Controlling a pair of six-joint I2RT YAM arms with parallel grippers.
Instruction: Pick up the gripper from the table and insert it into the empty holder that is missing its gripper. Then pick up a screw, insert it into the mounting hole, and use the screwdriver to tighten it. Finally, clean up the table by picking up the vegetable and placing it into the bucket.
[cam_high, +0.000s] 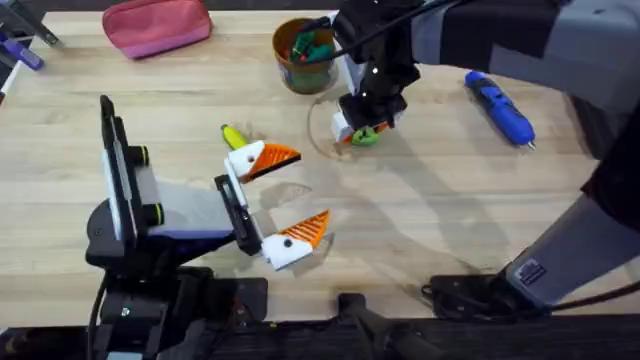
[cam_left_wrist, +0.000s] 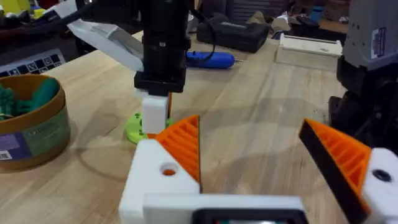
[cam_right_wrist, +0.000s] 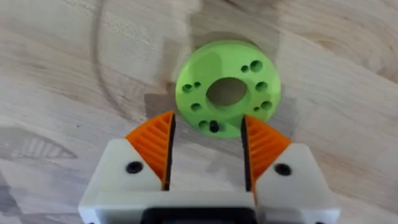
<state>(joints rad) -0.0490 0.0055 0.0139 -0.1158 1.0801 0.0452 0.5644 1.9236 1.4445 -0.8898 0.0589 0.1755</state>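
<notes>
The right gripper (cam_right_wrist: 207, 149), fingers apart, hovers over a green perforated disc (cam_right_wrist: 227, 87) beside the bucket (cam_high: 303, 57), apparently about to pick up a screw, while the yellow vegetable (cam_high: 233, 137) lies untouched near the open left gripper (cam_high: 288, 195).

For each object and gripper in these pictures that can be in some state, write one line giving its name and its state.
left gripper: open, fingers wide apart, held well above the table.
right gripper: open, fingers astride the near edge of the green disc.
green disc: flat on the table, ungrasped.
bucket: upright, holding toy pieces.
screwdriver: lying on its side, untouched.
vegetable: lying on the table beside the left gripper, outside the bucket.
</notes>
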